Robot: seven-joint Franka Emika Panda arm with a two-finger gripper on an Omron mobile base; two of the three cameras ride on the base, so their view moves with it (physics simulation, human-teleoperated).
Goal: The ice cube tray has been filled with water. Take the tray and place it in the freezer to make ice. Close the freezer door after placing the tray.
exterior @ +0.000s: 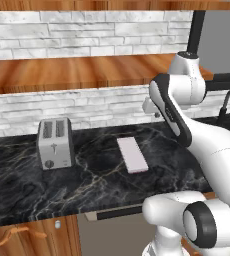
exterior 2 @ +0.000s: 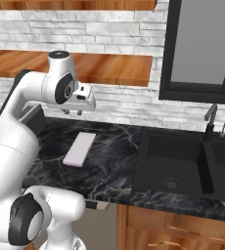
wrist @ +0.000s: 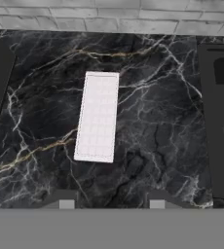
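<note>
Black marble surface (wrist: 148, 121) bore the ice cube tray (wrist: 98, 116), thin, stiff, water-filled, best gripped level across its narrow width; fingers (wrist: 66, 203) hung above, narrowly parted, empty.

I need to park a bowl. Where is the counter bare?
Bare marble lies between the toaster and the tray, between the tray and the sink, and along the counter's front edge. It is tightest behind the tray, under the gripper.

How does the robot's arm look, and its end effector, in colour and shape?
The arm is glossy white with rounded segments, dark grey joint caps and a dark band along one link. The end effector is a boxy white hand with two small dark grey fingertips. No cables are visible.
</note>
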